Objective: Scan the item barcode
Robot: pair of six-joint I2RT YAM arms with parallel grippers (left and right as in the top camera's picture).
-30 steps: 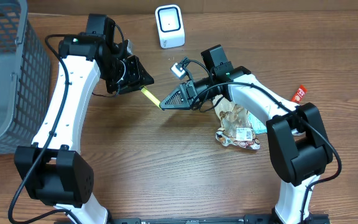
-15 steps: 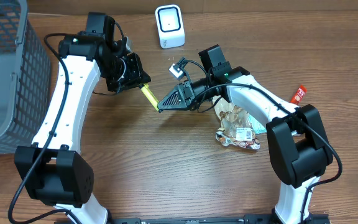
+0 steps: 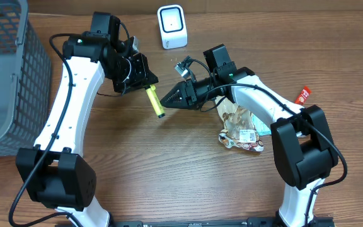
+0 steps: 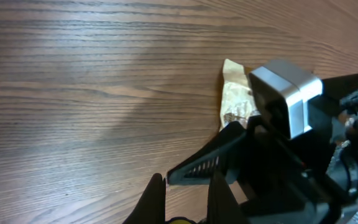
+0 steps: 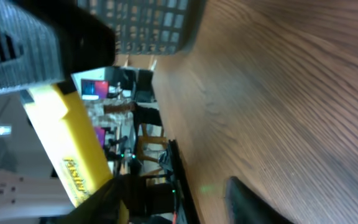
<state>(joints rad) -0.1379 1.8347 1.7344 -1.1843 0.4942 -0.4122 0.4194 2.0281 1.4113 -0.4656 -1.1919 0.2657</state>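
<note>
Above the middle of the worktop, the left tool point(image 3: 145, 86) grips the yellow item point(image 3: 154, 102) by one end, the right tool point(image 3: 166, 101) open alongside, presumably leaving it clear to face the scanner point(image 3: 171, 26).

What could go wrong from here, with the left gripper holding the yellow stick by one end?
1. The left gripper pinches the yellow stick only at its upper end. Most of it hangs free, so it could pivot or slip on the way to the scanner.
2. The right gripper, open, sits close beside the stick's lower end, so either arm's move could knock it.
3. No barcode shows in any view, so it may face away from the scanner.
</note>
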